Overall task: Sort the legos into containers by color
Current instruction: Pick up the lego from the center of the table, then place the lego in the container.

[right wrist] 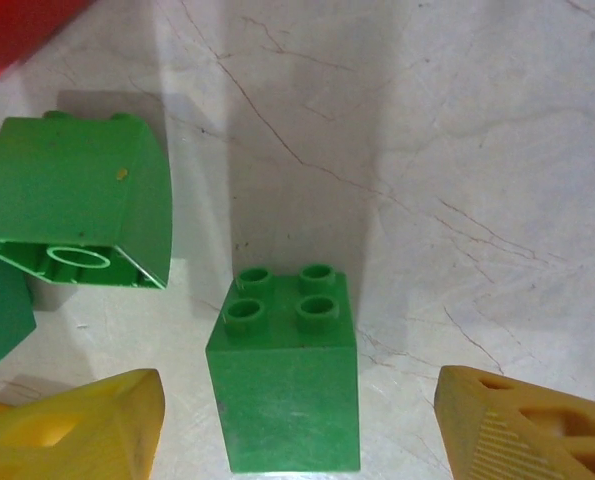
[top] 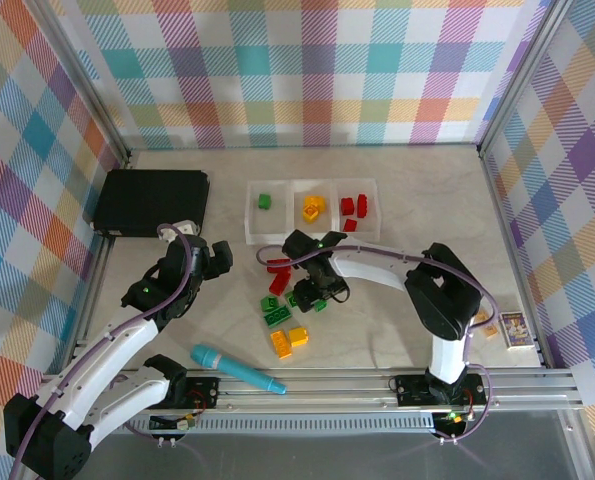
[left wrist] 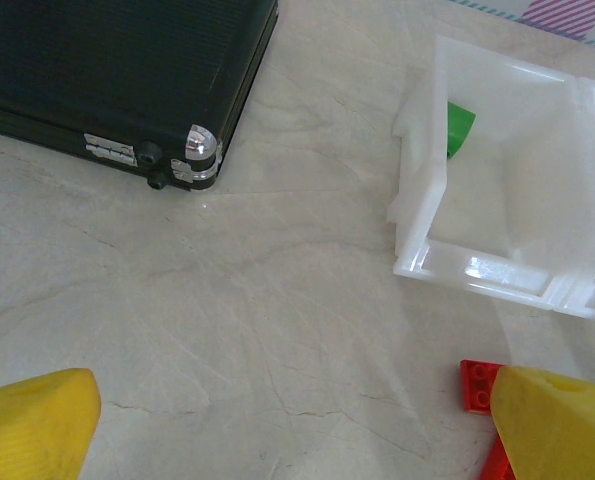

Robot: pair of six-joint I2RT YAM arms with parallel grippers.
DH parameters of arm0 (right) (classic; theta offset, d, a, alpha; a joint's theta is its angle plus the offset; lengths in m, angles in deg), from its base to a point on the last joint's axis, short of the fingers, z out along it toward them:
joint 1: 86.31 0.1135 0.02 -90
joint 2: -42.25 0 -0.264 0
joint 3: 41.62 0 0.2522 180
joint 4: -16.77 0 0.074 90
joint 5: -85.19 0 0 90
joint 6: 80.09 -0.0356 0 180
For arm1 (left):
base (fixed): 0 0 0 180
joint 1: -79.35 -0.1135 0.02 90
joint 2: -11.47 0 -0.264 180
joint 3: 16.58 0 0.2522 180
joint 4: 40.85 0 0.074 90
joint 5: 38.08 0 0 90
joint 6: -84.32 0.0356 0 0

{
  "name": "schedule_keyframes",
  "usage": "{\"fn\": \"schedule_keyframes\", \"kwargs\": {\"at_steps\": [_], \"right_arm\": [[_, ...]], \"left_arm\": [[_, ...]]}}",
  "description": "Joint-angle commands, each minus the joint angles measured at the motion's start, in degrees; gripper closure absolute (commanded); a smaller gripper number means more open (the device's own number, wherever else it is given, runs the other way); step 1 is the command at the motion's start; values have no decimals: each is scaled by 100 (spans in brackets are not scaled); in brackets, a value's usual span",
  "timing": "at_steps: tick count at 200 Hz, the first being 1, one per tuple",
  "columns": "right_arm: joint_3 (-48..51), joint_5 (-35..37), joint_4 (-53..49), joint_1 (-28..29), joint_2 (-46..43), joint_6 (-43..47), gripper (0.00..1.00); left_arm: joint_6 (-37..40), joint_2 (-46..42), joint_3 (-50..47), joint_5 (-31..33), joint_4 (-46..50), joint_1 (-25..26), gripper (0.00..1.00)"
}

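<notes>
The containers (top: 312, 232) stand in a row at the back of the table: a green lego (top: 264, 201) in the left one, yellow legos (top: 312, 208) in the middle, red legos (top: 354, 208) on the right. Loose red (top: 278, 275), green (top: 274, 310) and yellow (top: 289, 340) legos lie in front. My right gripper (right wrist: 299, 430) is open, straddling an upright green lego (right wrist: 287, 385) with a gap on each side. My left gripper (left wrist: 297, 430) is open over bare table, left of a red lego (left wrist: 479, 385) and in front of the left container (left wrist: 497, 270).
A black case (top: 152, 200) lies at the back left, its corner (left wrist: 199, 150) close to the left gripper. A teal toy microphone (top: 237, 368) rests near the front rail. A small card (top: 514, 328) sits at the right. A tipped green lego (right wrist: 77, 205) lies left of the straddled one.
</notes>
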Motion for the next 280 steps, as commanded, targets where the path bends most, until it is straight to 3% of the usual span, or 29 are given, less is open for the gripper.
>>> {"fn": "schedule_keyframes", "kwargs": {"at_steps": [1,37,139,167,196,280], "right_arm": [[-177,58,-188,62,177,3,30],[-303,343,-393,98,445,-1,33],[-821,1019,-735,108,163,93,77],[-1368,1323,-551,37,-23,449,75],[-2144,942,-175,-256,141,811,76],[-4762,28,29,-851,2015,795,78]], "left_arm": [[15,23,-24,-78,-57,-64,0],[17,58,-23,-110,-89,-64,0],[69,9,22,-81,-44,-73,1],[31,-107,13,-66,-20,-78,0],[-199,-179,-68,-301,-35,-74,0],[-1006,-318,-740,-1327,-234,-73,0]]}}
